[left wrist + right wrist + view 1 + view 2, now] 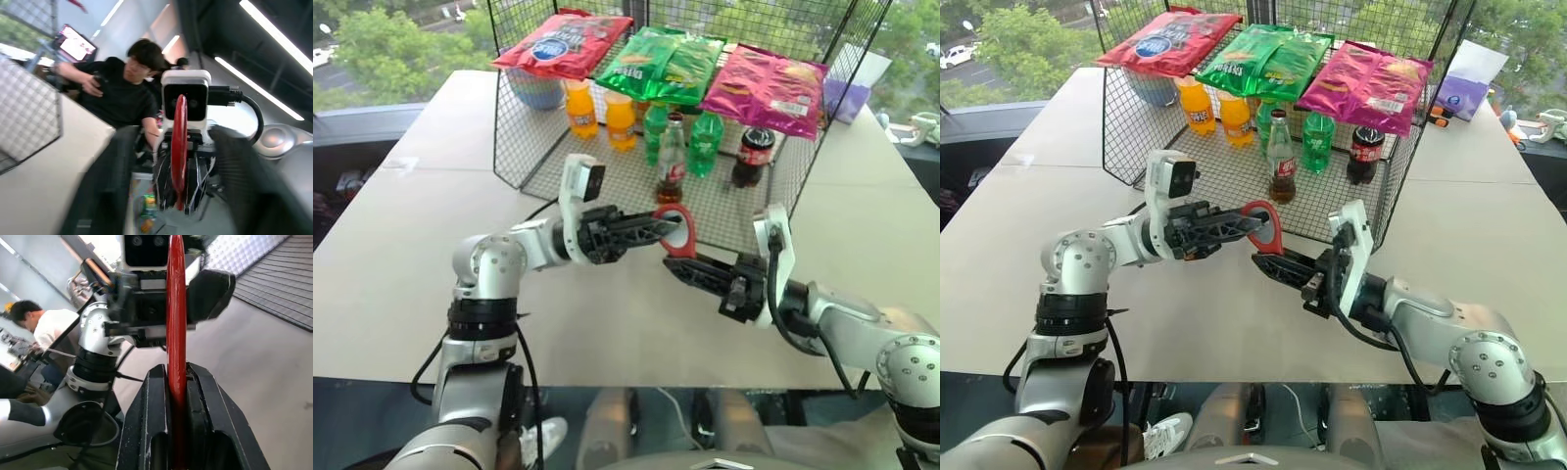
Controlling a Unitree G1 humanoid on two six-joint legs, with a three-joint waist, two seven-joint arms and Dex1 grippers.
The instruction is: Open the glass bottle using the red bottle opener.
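— Right hand [177, 382]: what has it got?

— Its two black fingers are pressed flat against the handle of the red bottle opener [677, 231], which stands edge-on between them in the right wrist view. The ring head sticks up above the near half of the tabletop [401, 264].

— And the left hand [658, 229]?

— Its fingers stand spread on either side of the opener's ring head. From the left wrist view there is a gap on both sides of the red edge, so it has hold of nothing.

— Where's the glass bottle [672, 162]?

— Upright inside the wire basket [514, 147] at the far middle of the tabletop, near the basket's open front edge. Cap on, red-and-white label; the script on it is too small to read.

— Anything around it?

— Two green plastic bottles [705, 144] just behind and beside it, a squat dark cola bottle [753, 155] with a red label toward the basket's right side, and two orange drink bottles [580, 108] toward its left. Three snack bags lie on the basket's top: a red bag [564, 43], a green bag [664, 64] and a pink bag [766, 88]. Their print isn't legible.

— Anyone nearby?

— A person in a black shirt [120, 93] beyond the tabletop's edge in the left wrist view.
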